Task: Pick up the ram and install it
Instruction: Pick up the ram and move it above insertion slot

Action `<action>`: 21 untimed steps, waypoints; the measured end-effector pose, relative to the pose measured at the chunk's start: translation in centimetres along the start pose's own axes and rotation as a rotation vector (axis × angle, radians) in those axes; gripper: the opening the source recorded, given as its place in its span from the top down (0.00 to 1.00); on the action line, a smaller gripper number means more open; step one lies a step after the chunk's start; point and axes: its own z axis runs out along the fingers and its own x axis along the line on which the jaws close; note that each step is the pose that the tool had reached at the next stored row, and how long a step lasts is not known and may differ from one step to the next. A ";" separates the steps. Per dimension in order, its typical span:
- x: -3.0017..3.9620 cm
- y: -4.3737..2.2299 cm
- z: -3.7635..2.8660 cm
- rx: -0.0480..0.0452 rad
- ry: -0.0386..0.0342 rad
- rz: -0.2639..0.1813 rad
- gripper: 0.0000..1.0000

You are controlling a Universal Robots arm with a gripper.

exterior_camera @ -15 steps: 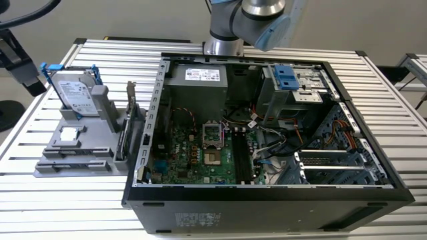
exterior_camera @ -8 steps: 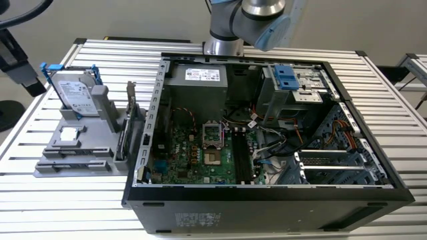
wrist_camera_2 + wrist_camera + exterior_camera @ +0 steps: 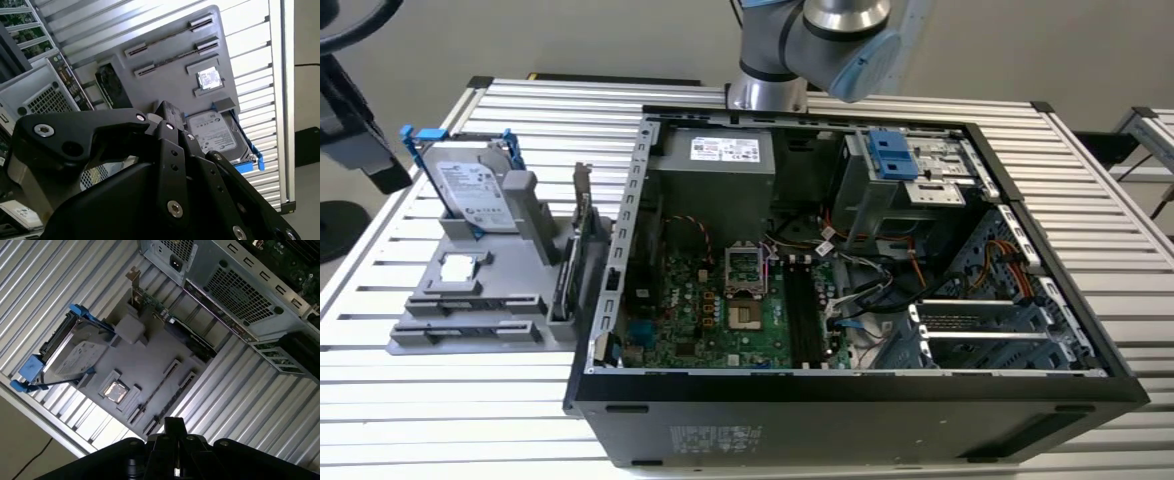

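Inspecting the grey fixture [image 3: 165, 85] on the tabletop [image 3: 250, 30], we find the ram [image 3: 172, 57]: a long, thin, dark stick standing on edge in the fixture's slot pair nearer its square chip [image 3: 207, 80]. We see the pincer [image 3: 174, 426] clenched on nothing, well above the fixture, tip aimed toward it. The arm [image 3: 814, 40] stands high, well apart from the fixture.

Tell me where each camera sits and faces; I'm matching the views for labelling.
Exterior view: off the arm, looking down into the open computer case; the arm stands beyond it.
First wrist view: on the arm, looking down at the grey tray and hard drive; gripper in the foreground.
Second wrist view: on the arm, same tray from another angle; gripper in the foreground.
Shared: all three show tray, hard drive, case.
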 end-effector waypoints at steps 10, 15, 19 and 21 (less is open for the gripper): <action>0.01 -0.02 0.03 0.0027 -0.0045 0.115 1.00; 0.01 -0.02 0.03 0.0051 -0.0058 0.170 1.00; 0.02 -0.03 0.04 0.0075 -0.0067 0.215 1.00; 0.02 -0.03 0.04 0.0086 -0.0072 0.237 1.00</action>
